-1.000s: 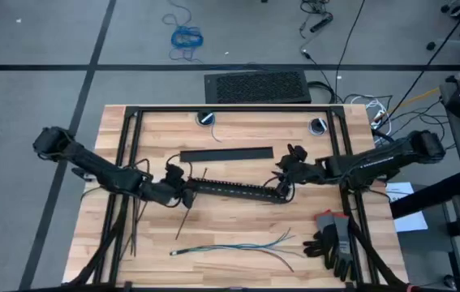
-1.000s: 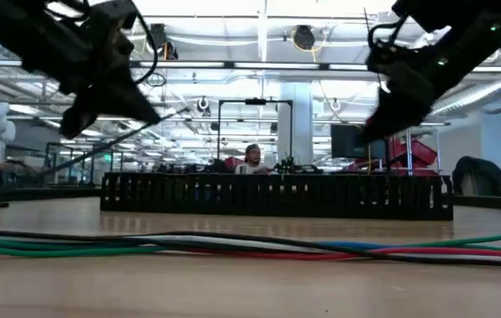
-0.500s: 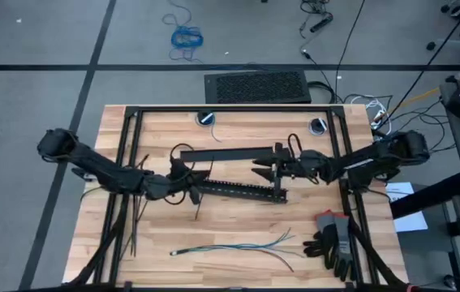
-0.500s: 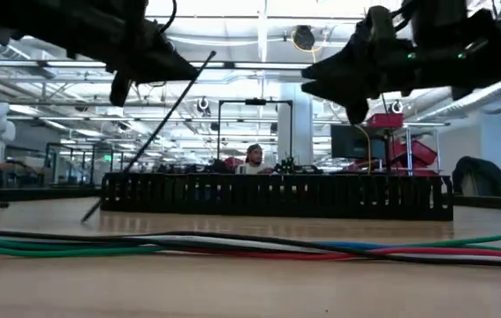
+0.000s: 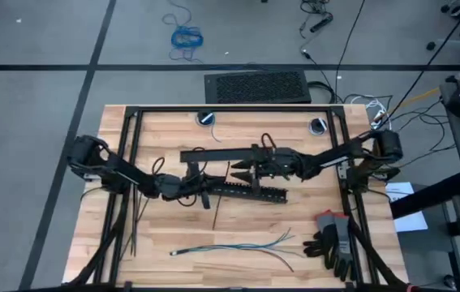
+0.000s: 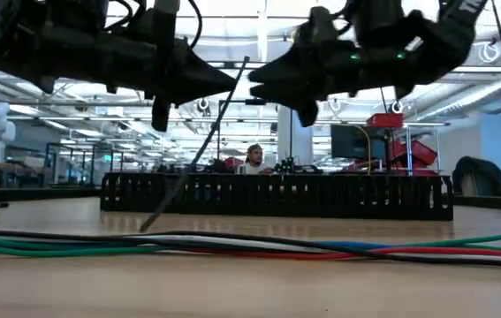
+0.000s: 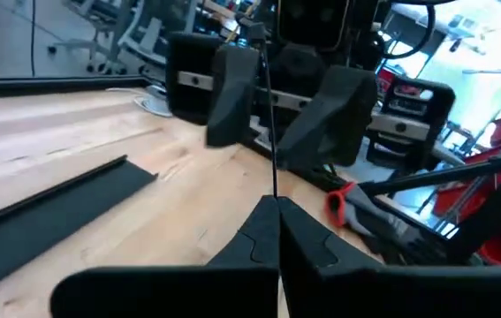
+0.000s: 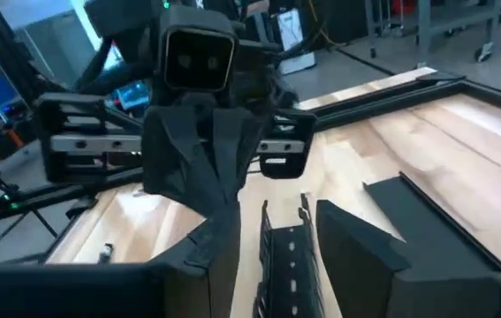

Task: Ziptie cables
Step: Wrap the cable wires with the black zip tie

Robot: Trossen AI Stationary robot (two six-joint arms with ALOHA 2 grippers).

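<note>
My left gripper (image 5: 203, 183) hovers above the left half of the black slotted bar (image 5: 247, 192), shut on one ziptie (image 6: 199, 150), a thin black strip. My right gripper (image 5: 241, 170) faces it from the right, open. Its two fingers (image 7: 232, 88) stand on either side of the strip's upper part (image 7: 266, 106) without plainly touching it. The cables (image 5: 238, 246), thin blue, green and pale wires, lie on the table near its front edge and cross the foreground of the low view (image 6: 232, 243). More zipties (image 5: 135, 221) lie at the table's left. My left gripper pinches the ziptie between its two fingertips (image 7: 277, 212), toward the strip's upper end. The fingers reach in nearly level from the table's left. The strip slants; its free upper end (image 6: 245, 62) points toward my right gripper and its lower end (image 6: 144, 228) hangs down to about the tabletop.
A flat black bar (image 5: 213, 154) lies just behind the slotted bar. Grey and black gloves (image 5: 335, 241) sit at the front right. A black frame (image 5: 124, 162) runs around the tabletop. A person (image 6: 254, 159) sits far off in the room.
My left gripper has risen and gone toward the table's right with the ziptie, which has swung from a shallow to a steep slant. My right gripper has left the slotted bar's right end and gone toward the table's left, up to the left gripper.
</note>
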